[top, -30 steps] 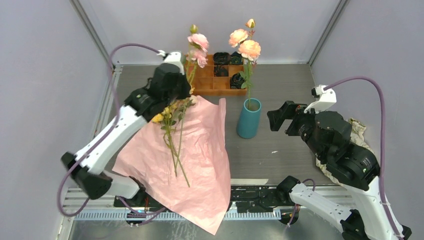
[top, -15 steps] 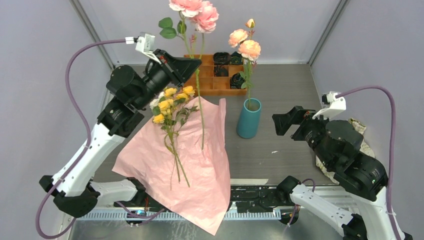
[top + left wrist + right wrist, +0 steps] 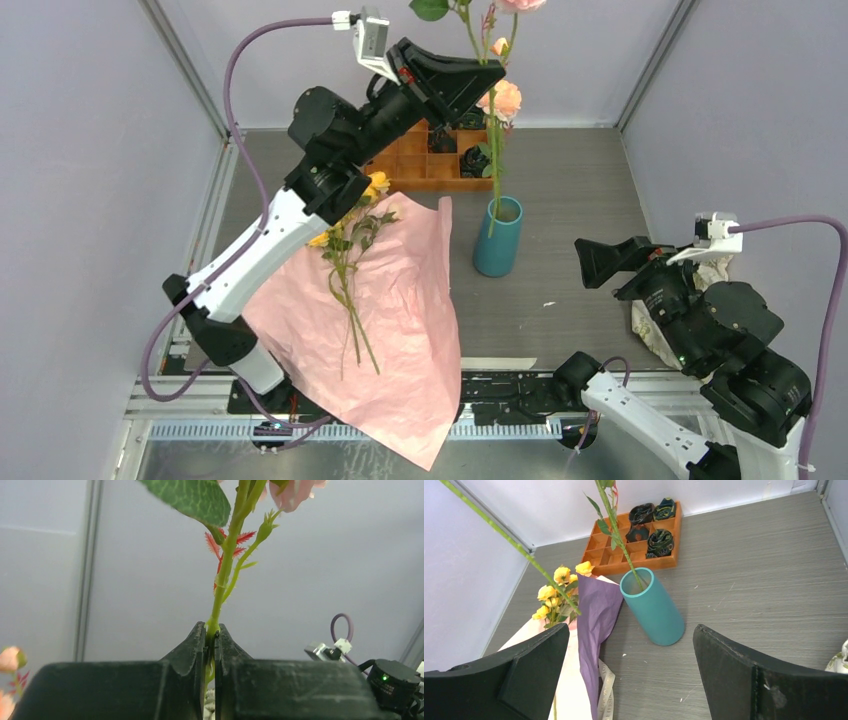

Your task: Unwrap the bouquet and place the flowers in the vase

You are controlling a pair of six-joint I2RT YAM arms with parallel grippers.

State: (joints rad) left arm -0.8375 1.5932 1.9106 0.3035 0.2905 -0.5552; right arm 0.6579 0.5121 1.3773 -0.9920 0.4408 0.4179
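Observation:
My left gripper (image 3: 497, 70) is raised high at the back, shut on the green stem (image 3: 225, 565) of a pink rose (image 3: 520, 4) whose head reaches the top edge. The stem's lower part (image 3: 509, 540) slants down to the left of the vase. The teal vase (image 3: 497, 240) stands upright mid-table with a peach rose (image 3: 504, 98) in it. The bouquet's pink paper (image 3: 400, 300) lies spread open, with yellow flowers (image 3: 345, 235) on it. My right gripper (image 3: 600, 262) hovers open to the right of the vase (image 3: 654, 610), holding nothing.
An orange compartmented tray (image 3: 410, 170) with dark rosettes (image 3: 442, 116) sits behind the vase. A beige cloth (image 3: 648, 330) lies under my right arm. The paper's purple side (image 3: 596, 610) and a cream ribbon (image 3: 608, 685) lie left of the vase.
My left arm has lifted the pink rose off the paper, up and to the right, until it is above the tray near the vase. My right gripper has drawn back to the right.

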